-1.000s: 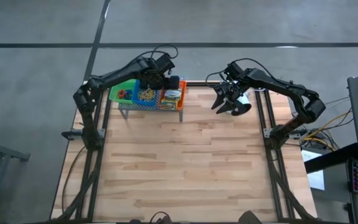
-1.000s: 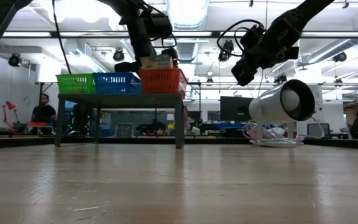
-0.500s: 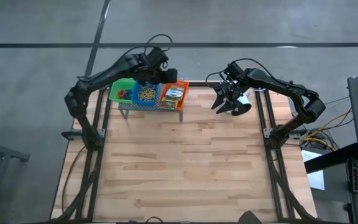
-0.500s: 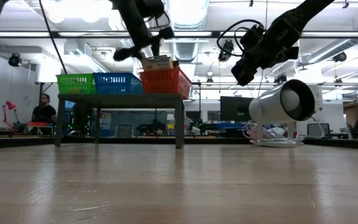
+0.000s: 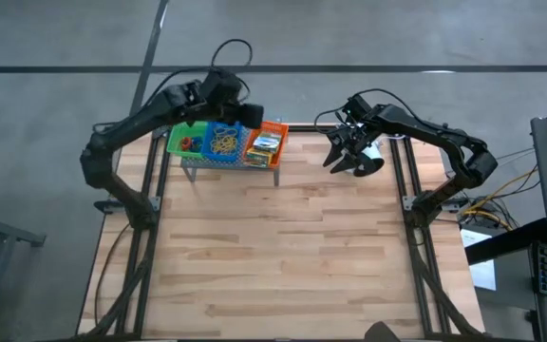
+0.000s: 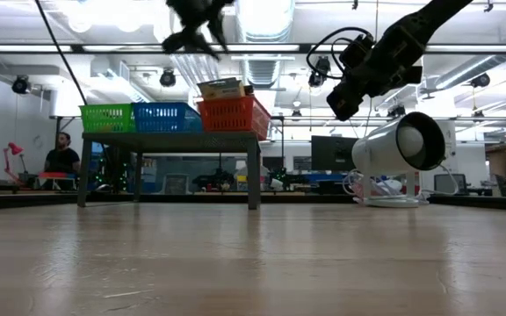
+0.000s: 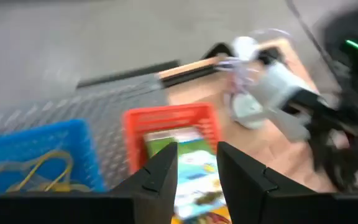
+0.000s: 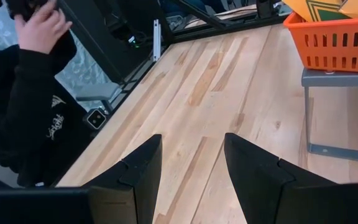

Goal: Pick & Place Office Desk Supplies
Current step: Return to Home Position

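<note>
Trays are found past the near planks of the wooden bench point(image 5: 283, 256), on a grey shelf point(image 6: 169, 137) standing at its far left. The green tray point(image 6: 106, 118) is set at the left, the blue tray point(image 6: 163, 117) in the middle and the orange tray point(image 6: 231, 116) at the right, side by side. Red and blue loops point(image 5: 187, 144) are seen in the green one, tan rubber bands point(image 7: 23, 171) in the blue one, and card boxes point(image 7: 188, 149) in the orange one, rising above its rim. The left hand point(image 5: 251, 114) is held high over the shelf's far edge, fingers parted, nothing gripped. The right hand point(image 5: 345, 163) is held in the air at the far right, just above a white lamp point(image 6: 407, 142), fingers partly open and empty.
</note>
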You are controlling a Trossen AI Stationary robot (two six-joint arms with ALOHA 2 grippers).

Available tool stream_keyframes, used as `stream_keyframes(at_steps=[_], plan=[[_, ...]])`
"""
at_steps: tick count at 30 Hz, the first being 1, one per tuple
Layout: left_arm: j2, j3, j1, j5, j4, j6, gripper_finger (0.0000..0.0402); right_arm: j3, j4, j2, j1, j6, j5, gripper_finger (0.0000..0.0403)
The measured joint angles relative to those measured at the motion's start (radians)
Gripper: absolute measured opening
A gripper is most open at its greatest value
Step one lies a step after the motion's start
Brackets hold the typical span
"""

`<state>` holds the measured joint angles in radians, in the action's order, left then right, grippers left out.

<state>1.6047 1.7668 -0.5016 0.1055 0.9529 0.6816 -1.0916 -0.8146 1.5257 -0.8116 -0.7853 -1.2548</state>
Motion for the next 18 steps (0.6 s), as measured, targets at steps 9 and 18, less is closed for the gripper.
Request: stream_keyframes(at_steps=[9, 18], plan=[[-0.027, -0.006, 0.263, 0.254, -0.218, -0.432, 0.0116, 0.0, 0.009, -0.001, 0.0, 0.0, 0.0, 0.0171], [-0.04, -0.108, 0.465, 0.374, -0.406, -0.603, 0.0116, 0.0, 0.012, -0.001, 0.0, 0.0, 0.0, 0.0171]])
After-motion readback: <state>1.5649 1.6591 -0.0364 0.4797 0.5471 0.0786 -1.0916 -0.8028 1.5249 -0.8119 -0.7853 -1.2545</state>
